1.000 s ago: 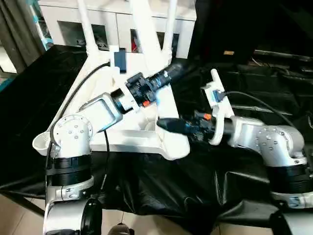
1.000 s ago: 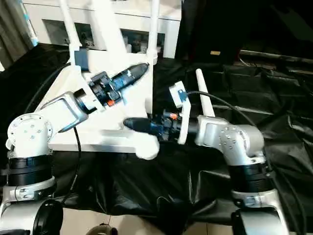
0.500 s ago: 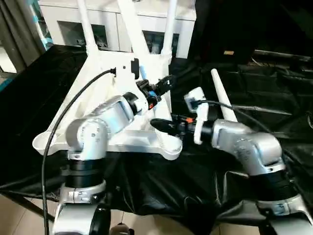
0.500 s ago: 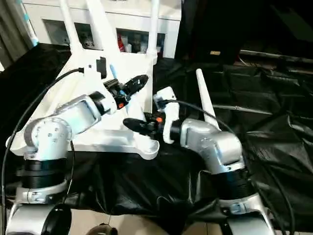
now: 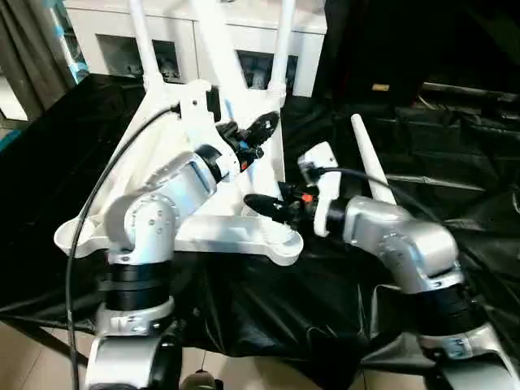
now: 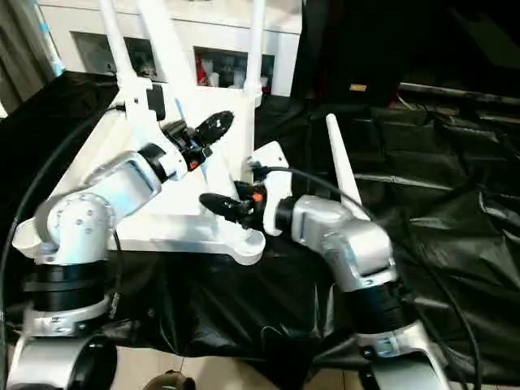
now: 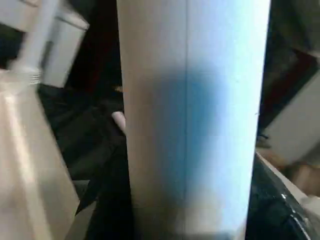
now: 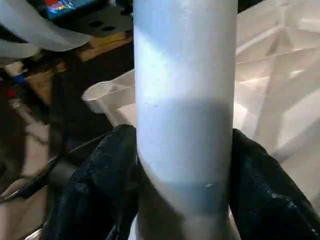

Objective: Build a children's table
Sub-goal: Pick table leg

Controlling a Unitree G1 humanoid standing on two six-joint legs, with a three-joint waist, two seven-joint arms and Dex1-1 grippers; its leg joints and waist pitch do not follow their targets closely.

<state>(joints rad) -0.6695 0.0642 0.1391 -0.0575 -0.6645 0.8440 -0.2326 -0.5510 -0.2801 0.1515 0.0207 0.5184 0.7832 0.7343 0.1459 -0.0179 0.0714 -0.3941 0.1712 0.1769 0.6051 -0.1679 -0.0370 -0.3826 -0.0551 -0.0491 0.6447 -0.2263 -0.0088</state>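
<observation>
Black cloth (image 5: pixel 422 162) drapes the work table, and behind it on the far side we see a white glass-door cabinet (image 5: pixel 106 41). On the cloth, left of centre, the children's table top (image 5: pixel 236 231) lies upside down with legs rising from it, and one loose leg (image 5: pixel 370 166) lies on the cloth to the right. Our left gripper (image 5: pixel 262 128) reaches over the top toward a slanted leg (image 5: pixel 223 49), and in the left wrist view that white tube stands right in front of the fingers. Our right gripper (image 5: pixel 262 203) is at the near right corner lobe (image 5: pixel 284 244), its two black fingers (image 8: pixel 100 175) pinching the base of the same leg between them.
</observation>
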